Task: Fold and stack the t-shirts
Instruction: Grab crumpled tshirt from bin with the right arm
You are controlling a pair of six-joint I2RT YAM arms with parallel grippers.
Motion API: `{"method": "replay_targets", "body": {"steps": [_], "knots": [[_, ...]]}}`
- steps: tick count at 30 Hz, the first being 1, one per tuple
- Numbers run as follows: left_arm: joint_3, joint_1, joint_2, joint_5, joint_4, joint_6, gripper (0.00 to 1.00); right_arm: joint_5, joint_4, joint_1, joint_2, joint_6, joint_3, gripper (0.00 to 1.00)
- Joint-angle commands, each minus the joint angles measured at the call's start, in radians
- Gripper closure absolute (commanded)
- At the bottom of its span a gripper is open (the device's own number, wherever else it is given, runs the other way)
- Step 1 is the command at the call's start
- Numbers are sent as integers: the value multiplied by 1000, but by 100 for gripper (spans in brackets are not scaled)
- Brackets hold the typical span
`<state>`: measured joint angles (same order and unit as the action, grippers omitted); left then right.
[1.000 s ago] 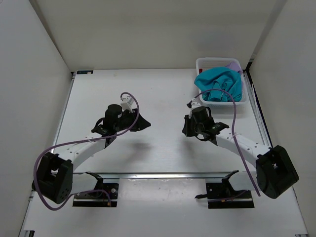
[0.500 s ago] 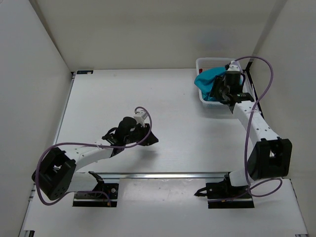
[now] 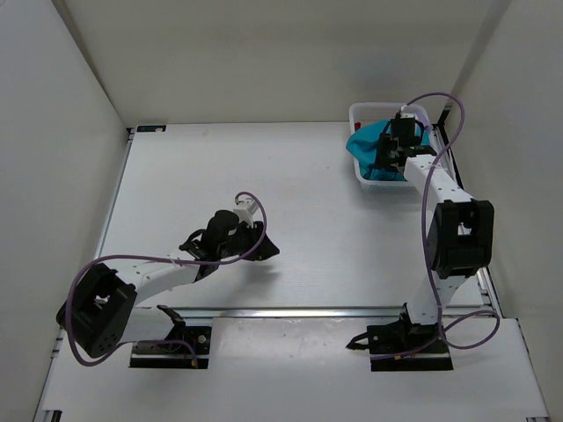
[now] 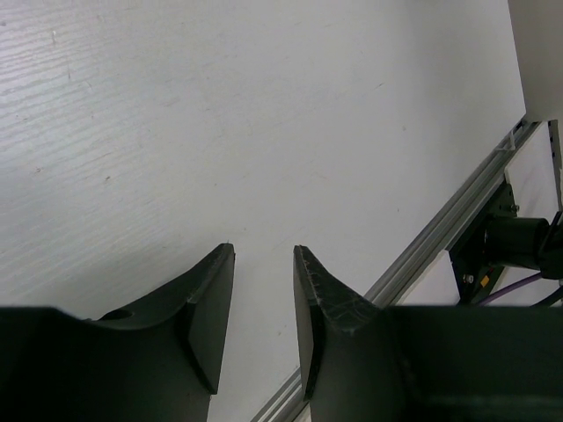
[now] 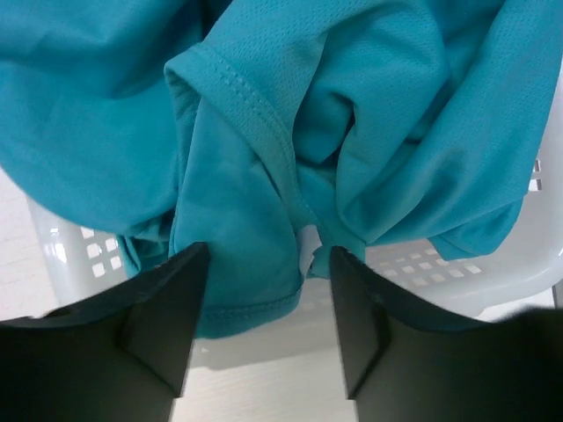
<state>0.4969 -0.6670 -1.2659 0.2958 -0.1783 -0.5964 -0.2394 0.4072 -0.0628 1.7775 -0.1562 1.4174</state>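
Right gripper [image 5: 268, 321] hangs with its jaws wide apart just above the teal t-shirt [image 5: 264, 132], which lies bunched in the white mesh basket [image 5: 506, 272] and spills over its wall. You are at the first pick. Next, lower onto the raised fold between the jaws and close on it. Left gripper [image 4: 264, 290], well away from the basket over the table [image 4: 220, 105], stands slightly parted and empty. Other shirts, if underneath, are hidden.
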Motion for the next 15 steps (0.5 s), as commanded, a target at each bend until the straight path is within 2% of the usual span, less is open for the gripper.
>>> {"method": "replay_targets", "body": {"steps": [1, 2, 3, 5, 7, 8, 13, 15], "knots": [[-4, 6, 28, 9, -35, 4, 56, -25, -13, 9, 11, 3, 40, 47], [-3, 3, 19, 12, -36, 0, 56, -15, -22, 14, 10, 1, 49, 51], [-7, -2, 16, 11, -39, 1, 56, 1, -25, 20, 11, -6, 49, 61], [5, -2, 13, 14, -43, -9, 56, 44, -42, 20, 5, -6, 49, 71], [8, -6, 11, 11, -44, -11, 57, 80, -44, 44, -21, -22, 48, 93], [11, 0, 14, 9, -38, -11, 56, 90, -48, 46, -35, -37, 46, 100], [32, 23, 25, 16, -26, -28, 56, 100, -70, 6, -217, -19, 63, 100], [37, 32, 23, 16, -21, -43, 56, 126, -38, -46, -259, 9, 167, 100]]}}
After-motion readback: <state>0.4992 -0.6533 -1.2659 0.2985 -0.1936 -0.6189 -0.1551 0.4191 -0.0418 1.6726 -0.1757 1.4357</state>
